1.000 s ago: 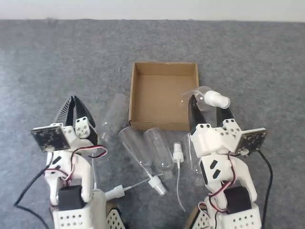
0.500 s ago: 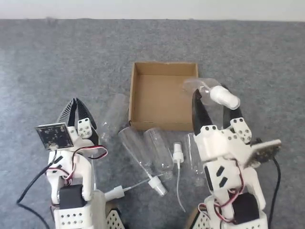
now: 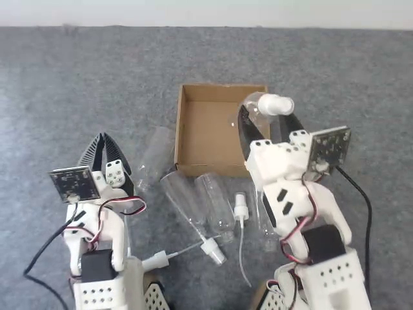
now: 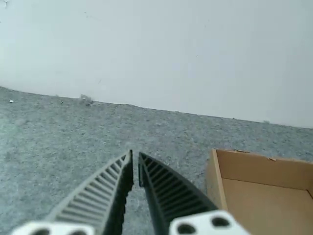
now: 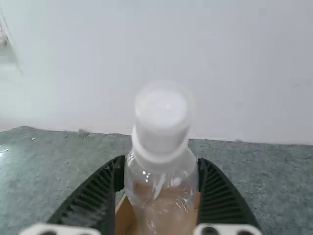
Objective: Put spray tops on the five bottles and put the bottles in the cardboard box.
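The right gripper [image 3: 266, 117], clenching a spray-topped bottle [image 3: 257, 105], is swinging in over the cardboard box [image 3: 180, 129], nearing a first drop-off; the left gripper [image 3: 100, 135] is idling, jaws closed

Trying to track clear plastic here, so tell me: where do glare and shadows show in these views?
High view: even, soft light, only faint shadows inside the cardboard box; the lying bottles carry pale streaks. Right wrist view: small white glints on the held bottle, cardboard showing through it. Left wrist view: matte left fingers, no glare.

Bright, even, diffuse light, shadows faint and soft-edged throughout
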